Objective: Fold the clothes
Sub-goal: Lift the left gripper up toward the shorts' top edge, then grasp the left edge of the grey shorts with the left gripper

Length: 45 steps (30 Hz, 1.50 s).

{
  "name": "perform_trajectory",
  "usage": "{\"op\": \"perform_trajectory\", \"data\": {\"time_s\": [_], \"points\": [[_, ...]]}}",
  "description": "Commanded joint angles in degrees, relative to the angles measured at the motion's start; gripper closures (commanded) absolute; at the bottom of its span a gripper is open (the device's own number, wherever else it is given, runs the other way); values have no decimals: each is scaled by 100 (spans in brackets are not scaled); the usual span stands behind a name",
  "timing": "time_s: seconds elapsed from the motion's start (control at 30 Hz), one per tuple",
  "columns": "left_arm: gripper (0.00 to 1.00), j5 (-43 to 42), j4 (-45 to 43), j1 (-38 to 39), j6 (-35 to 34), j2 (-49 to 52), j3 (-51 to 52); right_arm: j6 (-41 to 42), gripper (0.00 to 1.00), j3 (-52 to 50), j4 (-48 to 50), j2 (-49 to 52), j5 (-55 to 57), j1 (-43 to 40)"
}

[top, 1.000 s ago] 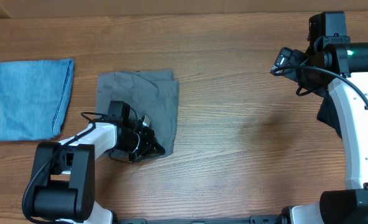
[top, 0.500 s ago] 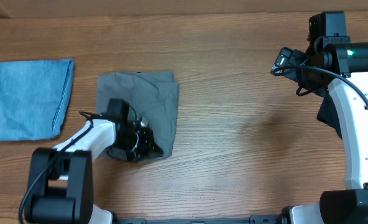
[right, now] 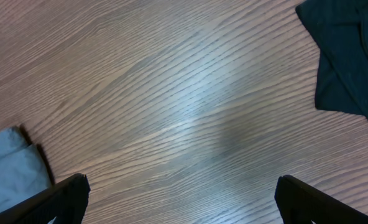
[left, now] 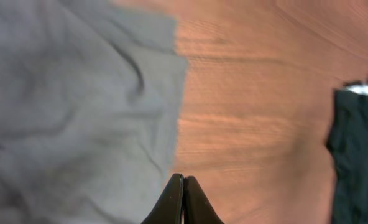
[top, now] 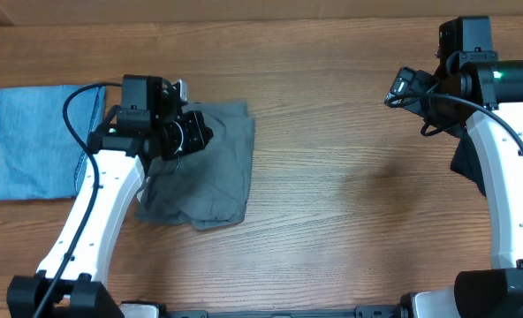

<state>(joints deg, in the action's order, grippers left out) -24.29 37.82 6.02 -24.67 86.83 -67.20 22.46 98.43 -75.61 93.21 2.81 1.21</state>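
A grey cloth [top: 217, 172] lies roughly folded and rumpled on the wood table, left of centre. My left gripper [top: 204, 134] hovers over its far part. In the left wrist view its jaws [left: 183, 182] are shut with nothing between them, above the right edge of the grey cloth [left: 78, 112]. A folded blue denim piece [top: 41, 137] lies at the far left. A dark garment [top: 467, 166] lies at the right, partly under the right arm. My right gripper [top: 398, 88] is open and empty above bare wood [right: 181, 193].
The dark garment also shows in the right wrist view [right: 352, 56] and in the left wrist view [left: 358, 155]. A corner of the grey cloth [right: 10, 171] shows at the lower left of the right wrist view. Bare wood table [top: 350, 194] lies between the two arms.
My left gripper has risen from the grey cloth's near right corner and swung to above its far part. The cloth's near edge now lies uncovered and rumpled. The right arm has not moved.
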Motion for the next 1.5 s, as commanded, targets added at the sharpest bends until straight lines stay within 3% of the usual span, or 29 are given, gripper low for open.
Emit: {"op": "perform_trajectory", "data": {"time_s": [0.0, 0.3, 0.4, 0.53, 0.7, 0.97, 1.07, 1.3, 1.47], "points": [[96, 293, -319, 90, 201, 452, 72, 31, 0, -13, 28, 13, -15, -7], [96, -1169, -1419, 98, 238, 2391, 72, 31, 0, -13, 28, 13, -15, -7], [96, -1276, -1425, 98, 243, 2776, 72, 31, 0, -13, 28, 13, -15, -7], [96, -1320, -1390, 61, 240, 2822, 4, 31, 0, -13, 28, 13, -15, -7], [96, -1580, -905, -173, 291, 2358, -776, 31, 0, -13, 28, 13, -15, -7], [92, -1252, -688, -852, 348, 1971, -1491, 31, 0, -13, 28, 13, -15, -7], [93, -828, -409, -981, 511, 2223, -1482, 31, 0, -13, 28, 13, -15, -7], [96, -706, -149, -1008, 800, 3178, -1480, 31, 0, -13, 28, 13, -15, -7], [96, 149, 52, -1239, 796, 3532, -1482, 31, 0, -13, 31, 13, -15, -7]]}}
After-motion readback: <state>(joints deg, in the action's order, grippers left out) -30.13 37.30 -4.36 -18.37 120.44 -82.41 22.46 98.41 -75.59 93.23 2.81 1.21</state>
